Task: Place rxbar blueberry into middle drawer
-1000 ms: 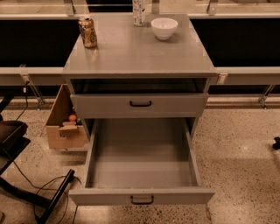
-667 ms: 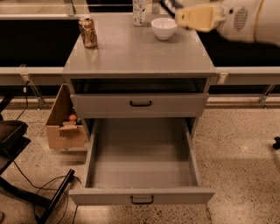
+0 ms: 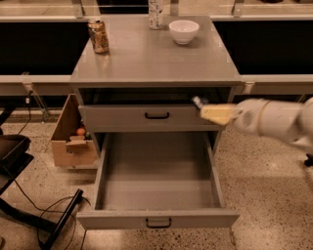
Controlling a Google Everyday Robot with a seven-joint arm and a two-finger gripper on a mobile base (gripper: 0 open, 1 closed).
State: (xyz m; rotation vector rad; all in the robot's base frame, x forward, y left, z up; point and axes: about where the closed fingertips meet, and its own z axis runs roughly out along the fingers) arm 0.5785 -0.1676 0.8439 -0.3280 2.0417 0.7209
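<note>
The middle drawer point(image 3: 156, 219) is pulled wide open below the cabinet, and its grey inside shows nothing in it. The drawer above it point(image 3: 122, 117) is shut. My gripper point(image 3: 204, 108) reaches in from the right on a white arm and hangs in front of the right end of the upper drawer, above the open drawer's right rear corner. The rxbar blueberry is held at the tips of my shut gripper, neither on the cabinet top nor in the drawer.
On the cabinet top point(image 3: 146, 58) stand a gold-brown soda can point(image 3: 98, 35) at the back left, a white bowl point(image 3: 184, 31) and a bottle point(image 3: 155, 10). A cardboard box point(image 3: 73, 139) sits on the floor to the left. A black stand with cables point(image 3: 44, 219) is at the lower left.
The arm came into view at the upper right over the cabinet top, then dropped down to the front of the upper drawer. The drawers and the tabletop objects have not moved.
</note>
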